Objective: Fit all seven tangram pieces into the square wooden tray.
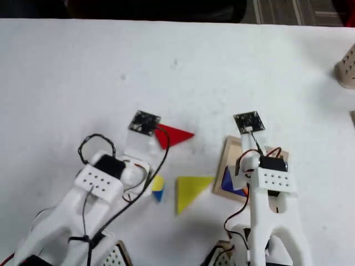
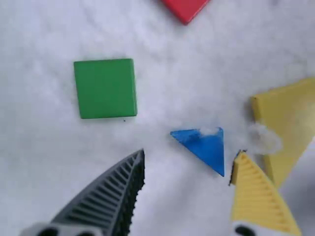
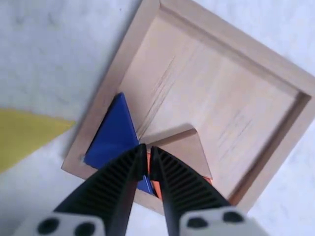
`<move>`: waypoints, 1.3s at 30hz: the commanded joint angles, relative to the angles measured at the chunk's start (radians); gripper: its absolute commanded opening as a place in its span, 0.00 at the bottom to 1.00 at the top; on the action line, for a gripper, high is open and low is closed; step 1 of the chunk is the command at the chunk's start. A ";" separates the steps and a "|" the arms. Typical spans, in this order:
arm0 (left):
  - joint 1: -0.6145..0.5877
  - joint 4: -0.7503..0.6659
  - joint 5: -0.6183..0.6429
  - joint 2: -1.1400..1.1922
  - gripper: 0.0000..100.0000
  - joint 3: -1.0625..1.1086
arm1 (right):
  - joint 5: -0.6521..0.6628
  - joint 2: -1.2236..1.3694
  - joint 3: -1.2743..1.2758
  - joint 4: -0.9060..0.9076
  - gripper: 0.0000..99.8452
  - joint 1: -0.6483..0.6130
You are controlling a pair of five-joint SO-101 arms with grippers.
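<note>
The square wooden tray [image 3: 231,103] lies under my right arm and peeks out beside it as tray [image 1: 228,160]. A blue triangle [image 3: 115,135] rests in one tray corner, next to a wood-coloured piece [image 3: 179,150] with an orange piece [image 3: 206,180] at its edge. My right gripper [image 3: 147,150] is shut just above them, with a strip of orange showing in the slit. My left gripper [image 2: 189,157] is open around a small blue triangle [image 2: 204,147]. A green square [image 2: 105,88], a red triangle [image 1: 175,134] and a large yellow triangle [image 1: 191,191] lie loose on the table.
The white table [image 1: 177,66] stretches far behind both arms. A perforated wooden object [image 1: 346,69] stands at the right edge. The yellow triangle [image 2: 285,123] lies right beside my left gripper's yellow finger [image 2: 256,196].
</note>
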 commanded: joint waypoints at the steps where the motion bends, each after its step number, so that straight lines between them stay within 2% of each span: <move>1: 0.073 -0.028 0.110 0.036 0.38 -0.015 | 0.002 -0.025 -0.008 -0.015 0.02 0.004; 5: 0.160 -0.060 0.227 0.260 0.38 -0.078 | 0.002 -0.027 -0.008 -0.012 0.02 0.001; 7: 0.163 -0.081 0.203 0.384 0.37 -0.112 | 0.002 -0.030 -0.008 -0.012 0.02 0.004; 13: 0.110 -0.002 0.181 0.604 0.35 -0.287 | 0.003 -0.033 -0.008 -0.010 0.02 0.004; 24: 0.058 0.023 0.173 0.624 0.35 -0.282 | 0.003 -0.031 -0.008 -0.010 0.02 -0.004; 31: -0.039 0.028 0.114 0.624 0.35 -0.269 | 0.003 -0.028 -0.006 -0.013 0.02 -0.004; 37: -0.033 0.020 0.118 0.625 0.35 -0.279 | 0.003 -0.027 -0.006 -0.013 0.02 -0.004; 39: -0.021 0.018 0.115 0.625 0.32 -0.284 | 0.003 -0.027 -0.006 -0.013 0.02 -0.004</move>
